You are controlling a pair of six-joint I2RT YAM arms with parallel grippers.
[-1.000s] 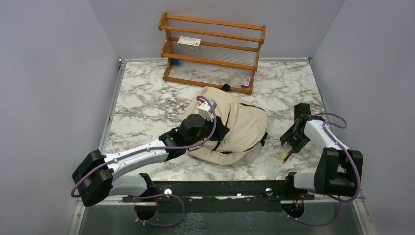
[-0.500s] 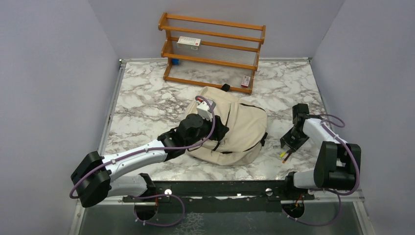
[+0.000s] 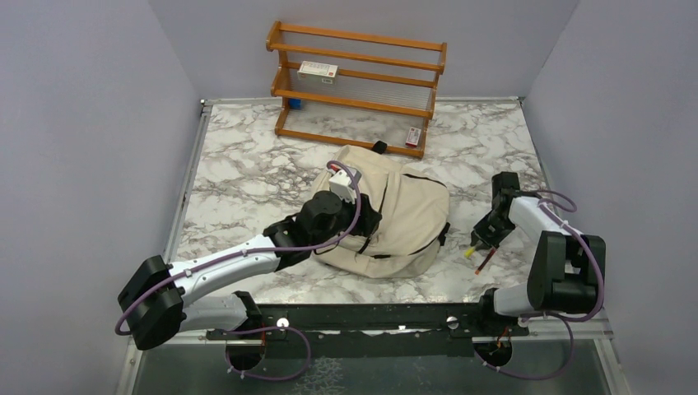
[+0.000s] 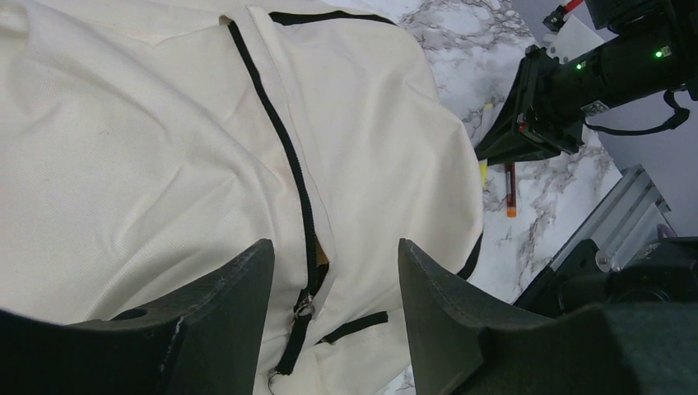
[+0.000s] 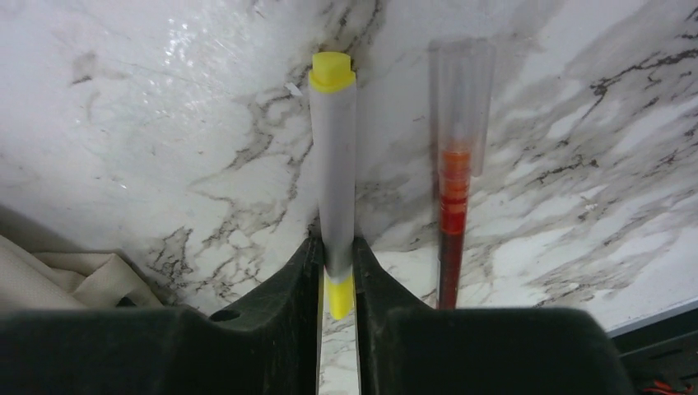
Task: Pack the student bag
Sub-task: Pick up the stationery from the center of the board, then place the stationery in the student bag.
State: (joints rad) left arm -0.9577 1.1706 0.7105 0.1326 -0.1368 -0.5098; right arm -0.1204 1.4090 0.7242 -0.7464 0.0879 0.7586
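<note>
The fingers [image 5: 280, 304] of the right gripper [image 5: 336, 255] are pressing from both sides on a yellow-capped marker [image 5: 332, 164], and a red pen [image 5: 453, 206] is lying just beside it on the marble table [image 5: 148, 123]. The left gripper [image 4: 329, 271] is keeping its fingers apart, hovering over the black zipper [image 4: 288, 156] of the student bag [image 4: 148, 148]. The bag is lying in the middle of the table, in front of a wooden rack [image 3: 354, 82].

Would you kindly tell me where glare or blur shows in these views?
Right wrist: glare on the marble table upper left; yellow highlighter sharp. Left wrist: near fingers dark, student bag evenly lit. Top external: even light, faint shadows.
</note>
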